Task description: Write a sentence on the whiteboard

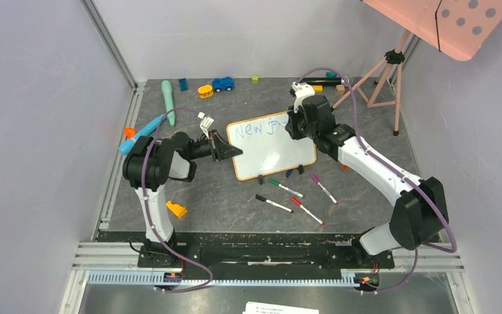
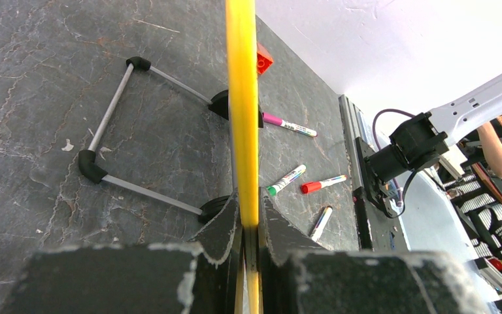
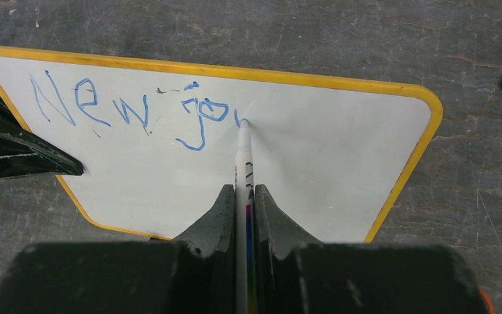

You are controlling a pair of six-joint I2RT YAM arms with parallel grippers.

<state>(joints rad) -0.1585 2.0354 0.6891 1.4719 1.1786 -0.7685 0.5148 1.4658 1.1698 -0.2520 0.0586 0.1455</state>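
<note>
I have the whiteboard (image 1: pixel 271 149) near the middle of the table (image 1: pixel 235 219), propped on the two black clip feet of its lower long edge with its face toward the table's near edge. The left gripper (image 2: pixel 250 209) is closed tight on the frame at the board's left short edge. The right gripper (image 3: pixel 243 196) is pinched narrow on a marker (image 3: pixel 242 154), whose tip touches the board just right of the sentence (image 3: pixel 127 108). The sentence reads "New jo" along the upper edge. White surface lies free to the right of the tip and below the writing, as far as the rounded right corners. Green (image 1: pixel 285 188), black (image 1: pixel 273 203), red (image 1: pixel 307 210) and purple (image 1: pixel 324 188) pens lie between the board and the table's near edge. A tripod (image 1: pixel 382 78) stands at the far right corner.
</note>
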